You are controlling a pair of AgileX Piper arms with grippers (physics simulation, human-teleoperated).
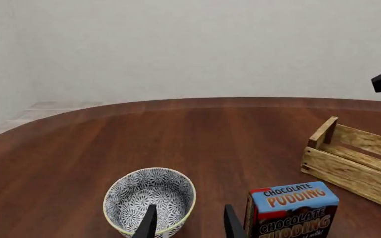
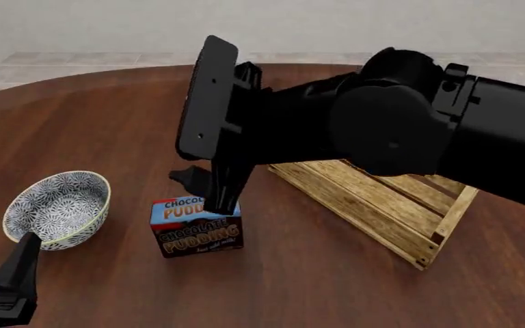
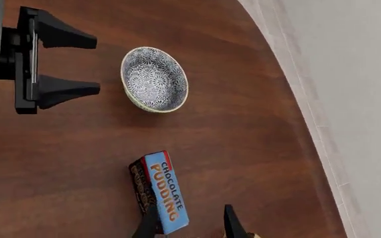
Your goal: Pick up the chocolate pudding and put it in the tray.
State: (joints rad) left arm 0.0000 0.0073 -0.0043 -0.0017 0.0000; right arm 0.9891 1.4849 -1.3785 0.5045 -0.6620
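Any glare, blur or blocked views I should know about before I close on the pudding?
Front view: sharp, even light, but the right gripper hides part of the pudding box. Right wrist view: crisp, no glare, box lettering readable, fingertips cut by the frame edge. Left wrist view: clear, soft shadows, bowl and tray partly cropped.

Bare simulated room – round dark-wood table, plain pale wall, tiled floor

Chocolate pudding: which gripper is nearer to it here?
Right. The right gripper hangs open just above the chocolate pudding; the left gripper, also open, sits beside the bowl.
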